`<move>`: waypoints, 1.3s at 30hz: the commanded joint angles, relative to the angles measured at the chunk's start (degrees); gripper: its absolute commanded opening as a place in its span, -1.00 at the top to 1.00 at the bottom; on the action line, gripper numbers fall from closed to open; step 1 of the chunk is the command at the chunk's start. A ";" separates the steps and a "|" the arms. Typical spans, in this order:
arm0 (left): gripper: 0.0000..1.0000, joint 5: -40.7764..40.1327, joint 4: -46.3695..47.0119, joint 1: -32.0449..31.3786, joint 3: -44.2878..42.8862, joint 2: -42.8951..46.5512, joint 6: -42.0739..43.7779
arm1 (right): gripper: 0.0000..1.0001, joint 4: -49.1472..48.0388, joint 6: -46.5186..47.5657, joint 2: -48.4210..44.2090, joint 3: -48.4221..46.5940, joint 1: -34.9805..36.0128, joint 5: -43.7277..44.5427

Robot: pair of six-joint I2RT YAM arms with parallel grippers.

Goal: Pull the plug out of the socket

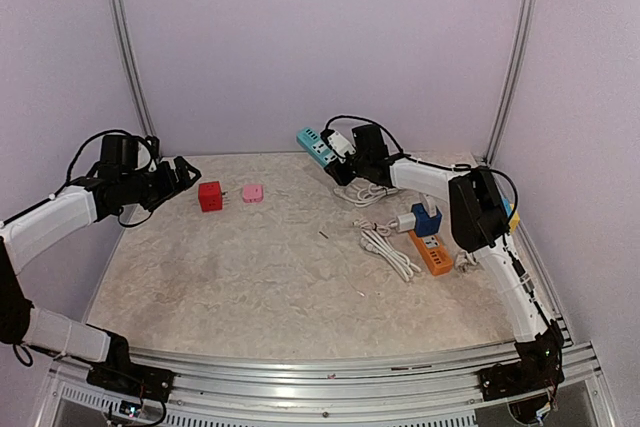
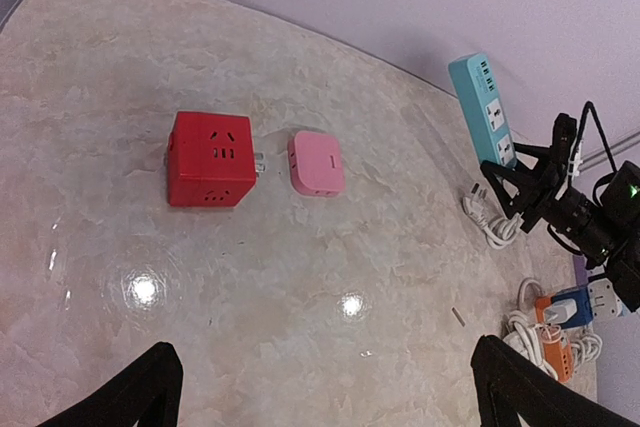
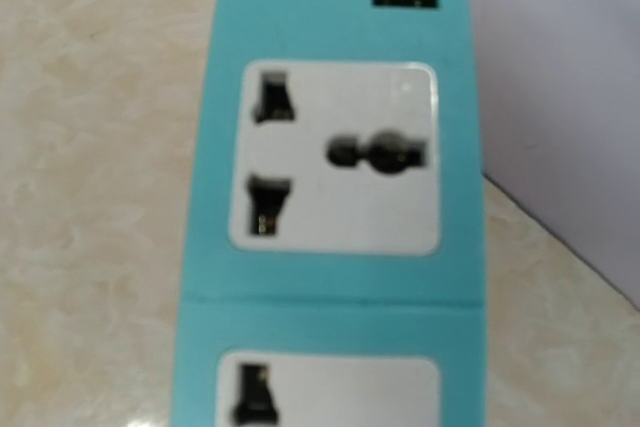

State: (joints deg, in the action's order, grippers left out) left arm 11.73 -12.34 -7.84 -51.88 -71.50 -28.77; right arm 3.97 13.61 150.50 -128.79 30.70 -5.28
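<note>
Starting at the left, the left gripper [image 1: 182, 173] hovers with its jaws spread wide, aimed toward the red cube socket [image 1: 210, 196]. Its wrist view shows only two dark fingertips [image 2: 150, 387] at the bottom corners, with nothing between them. Just right of the cube lies the pink adapter [image 1: 252, 192], close beside it but apart. A small pale stub on the cube's facing side is too small to read. This pair looks parked aside rather than in play.

Further right, by the back wall, the teal power strip [image 1: 314, 145] is tilted. The right gripper [image 1: 342, 150] is pushed in at its near end, probably because this is the socket in hand. The white piece that shows from overhead right at the fingers is the gripper's own camera mount. The jaws seem to clamp the strip, though the arm covers them from above, and the right wrist view has no fingers in it. That view, blurred and very close, shows the upper outlet [image 3: 335, 157] with nothing in it and the lower outlet [image 3: 330, 392] cut off by the frame's edge. My guess is the plug is free or nearly so.

At far right, the orange power strip [image 1: 432, 252] carries a blue adapter [image 1: 427, 217] amid tangled white cords [image 1: 385, 245], partly hidden by the right forearm.
</note>
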 commanded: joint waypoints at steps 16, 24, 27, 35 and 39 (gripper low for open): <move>-0.97 -0.03 -1.71 0.88 0.24 2.59 1.88 | 0.05 0.54 0.16 3.25 -3.32 1.67 2.65; -0.97 0.66 -1.53 1.16 0.20 2.49 1.79 | -0.10 0.77 0.71 3.92 -4.46 2.00 4.92; -0.97 0.70 -1.53 1.24 0.44 2.75 1.79 | -0.17 0.87 1.13 4.00 -4.45 2.16 4.93; -0.98 1.72 -1.05 1.68 0.98 3.21 1.89 | -0.29 1.40 1.54 3.46 -4.50 2.58 4.55; -0.97 2.70 -0.94 1.40 0.46 3.12 2.05 | -0.66 1.51 1.35 0.06 -4.46 3.55 3.23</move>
State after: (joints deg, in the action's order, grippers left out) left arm 12.75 -12.64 -6.46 -51.86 -69.17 -27.77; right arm 4.64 15.00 153.08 -131.63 32.71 -1.26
